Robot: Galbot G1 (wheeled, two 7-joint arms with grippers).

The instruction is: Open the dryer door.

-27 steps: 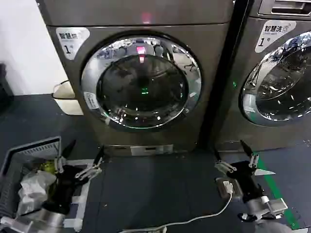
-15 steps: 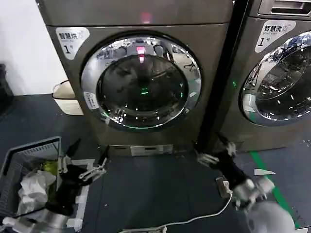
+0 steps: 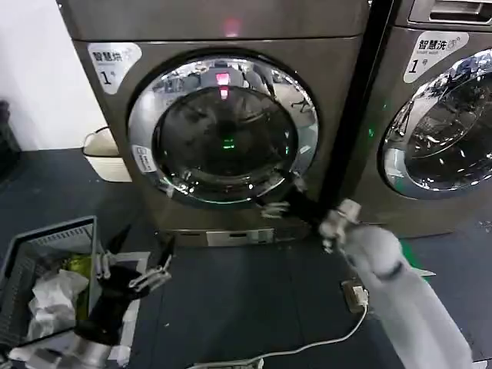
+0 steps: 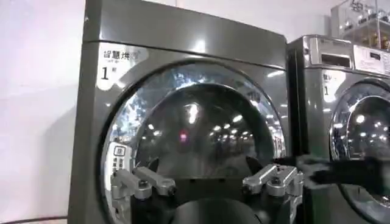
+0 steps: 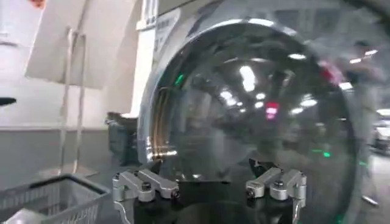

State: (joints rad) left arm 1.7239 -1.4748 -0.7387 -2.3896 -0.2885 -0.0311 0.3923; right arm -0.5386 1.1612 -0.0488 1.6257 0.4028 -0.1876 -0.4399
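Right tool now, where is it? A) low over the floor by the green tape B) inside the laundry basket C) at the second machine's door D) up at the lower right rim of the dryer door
D: the right tool is at the lower right of the dryer door, by its chrome ring, fingers open; the left tool hangs low beside the basket.

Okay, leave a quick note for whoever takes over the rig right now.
Right tool: open, reaching at the lower right of the dryer door, close by its chrome ring; not gripping anything.
Left tool: open, idle low by the grey basket.
Done: the approach only.
Left: catch the door's right edge and swing it open; it looks shut.
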